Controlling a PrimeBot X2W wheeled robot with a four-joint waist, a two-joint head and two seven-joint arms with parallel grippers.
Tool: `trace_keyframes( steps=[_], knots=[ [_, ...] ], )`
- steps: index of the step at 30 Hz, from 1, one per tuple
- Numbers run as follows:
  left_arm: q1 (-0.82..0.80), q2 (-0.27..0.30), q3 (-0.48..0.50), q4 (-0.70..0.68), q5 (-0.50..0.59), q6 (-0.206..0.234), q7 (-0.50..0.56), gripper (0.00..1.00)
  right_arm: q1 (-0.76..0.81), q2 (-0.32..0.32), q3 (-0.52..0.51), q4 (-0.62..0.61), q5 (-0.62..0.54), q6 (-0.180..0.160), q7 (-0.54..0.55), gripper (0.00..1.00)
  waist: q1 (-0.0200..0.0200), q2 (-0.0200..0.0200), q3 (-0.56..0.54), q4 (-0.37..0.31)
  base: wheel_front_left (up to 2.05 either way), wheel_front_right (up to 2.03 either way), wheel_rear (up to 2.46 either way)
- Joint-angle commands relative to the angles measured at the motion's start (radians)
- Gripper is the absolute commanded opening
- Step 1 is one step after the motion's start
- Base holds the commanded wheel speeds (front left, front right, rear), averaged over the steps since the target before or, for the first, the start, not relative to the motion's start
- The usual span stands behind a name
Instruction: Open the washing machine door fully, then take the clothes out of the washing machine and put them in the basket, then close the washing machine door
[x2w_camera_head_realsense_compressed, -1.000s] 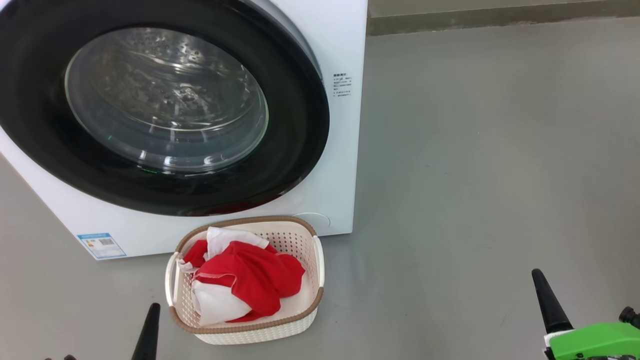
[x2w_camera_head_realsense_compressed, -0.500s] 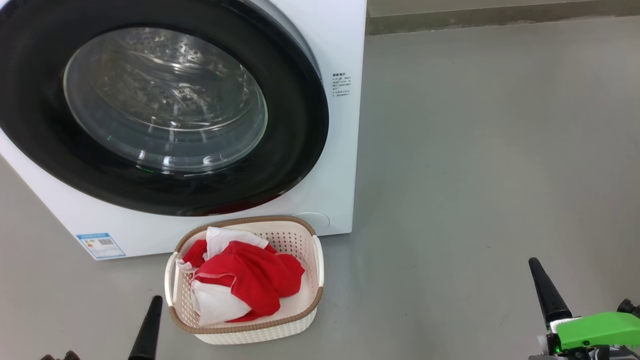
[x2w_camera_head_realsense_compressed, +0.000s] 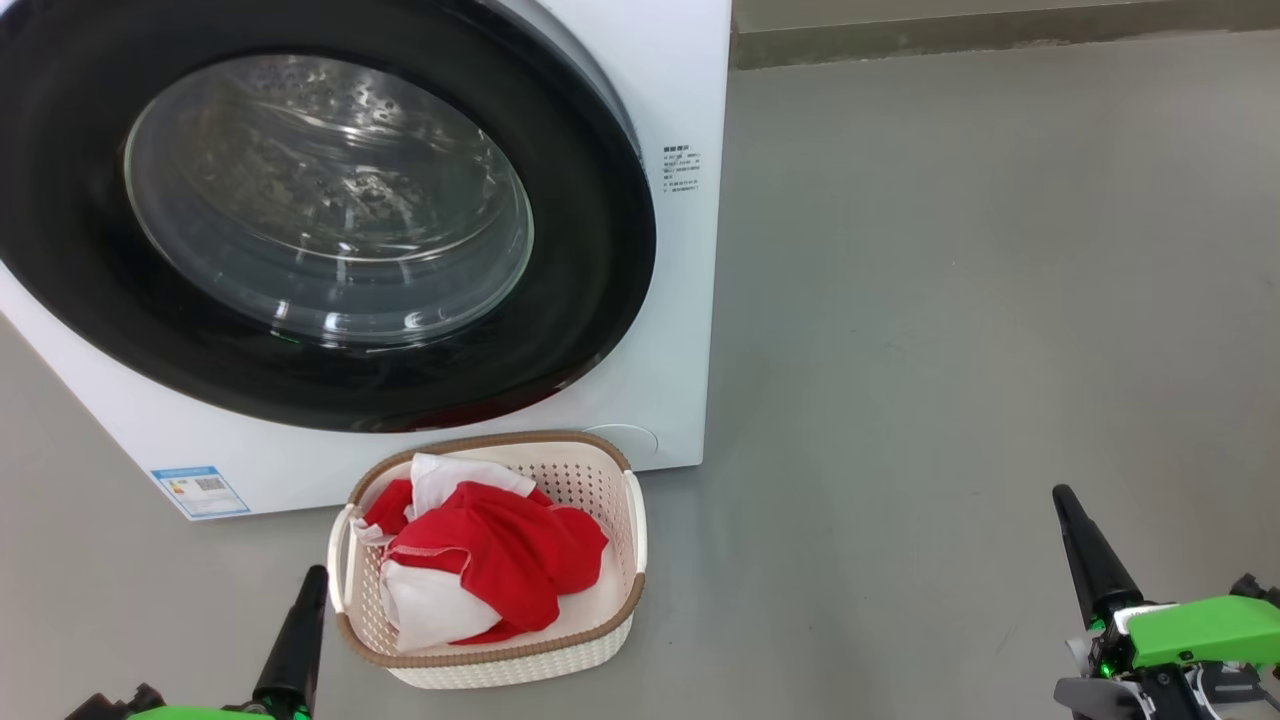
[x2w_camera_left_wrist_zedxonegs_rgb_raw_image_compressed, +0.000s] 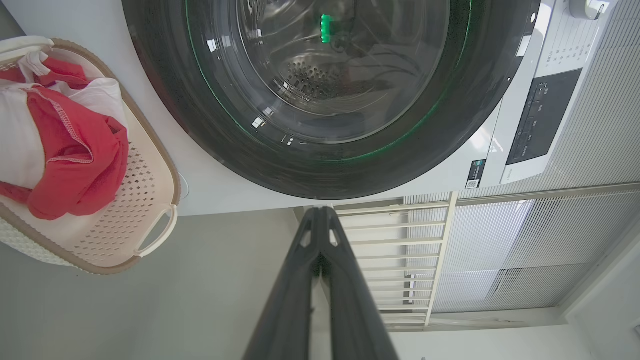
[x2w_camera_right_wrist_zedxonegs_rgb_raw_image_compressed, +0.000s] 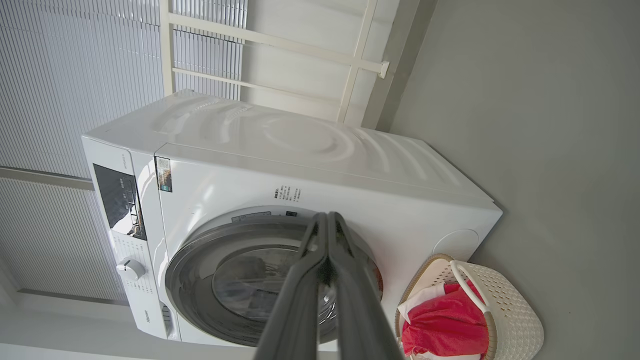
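Since approx. a sec ago the right gripper (x2w_camera_head_realsense_compressed: 1068, 510) has climbed in the head view, its dark tip now higher over the grey floor (x2w_camera_head_realsense_compressed: 950, 300). The left gripper (x2w_camera_head_realsense_compressed: 315, 585) has come up a bit too, w/ more of its green body showing at the bottom edge. Machine and basket hold their places, bar a slight camera drift.

Both grippers are pinched fully together, fingers meeting at the tips w/ nothing btwn them; the wrist views show it plainly.

The clothes (x2w_camera_head_realsense_compressed: 500, 555) lie heaped in the basket (x2w_camera_head_realsense_compressed: 520, 670), which sits on the floor just in front of the washing machine (x2w_camera_head_realsense_compressed: 680, 90), below the lower right of the washing machine door (x2w_camera_head_realsense_compressed: 600, 250). Whether the door's catch has latched can't be told. Thru the glass the drum shows bare steel, no red seen inside. So the first two steps look done; whether the door still has to be pushed shut isn't clear.

Handling: the clothes are soft, light, limp fabric that would sag and trail. A pinch on a bunched fold at the top of the heap would be the place to take them, not a flat panel. The basket is light plastic and would likely slide if nudged. The door is stiff, w/ a glossy rim that's prob. slippery. For any final push, press on the black rim, not the bulging glass.
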Motion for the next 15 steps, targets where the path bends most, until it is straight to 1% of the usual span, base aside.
trace_keyframes(
  steps=[1,8,15],
  knots=[
    [-0.049,0.006,0.036,-0.020,-0.025,-0.007,0.011,0.00,-0.057,-0.009,0.013,-0.025,0.029,-0.001,0.010,0.00,-0.0001,0.0000,0.000,0.000,0.00,0.00,0.00],
    [-0.063,0.004,0.039,-0.018,-0.091,-0.007,0.029,0.00,-0.074,-0.009,0.012,-0.024,0.094,-0.001,0.029,0.00,-0.0001,0.0000,0.001,-0.001,0.00,0.00,0.00],
    [-0.063,0.004,0.039,-0.018,-0.091,-0.007,0.029,0.00,-0.074,-0.009,0.012,-0.024,0.094,-0.001,0.029,0.00,-0.0001,0.0000,0.001,-0.001,0.00,0.00,0.00]
  ],
)
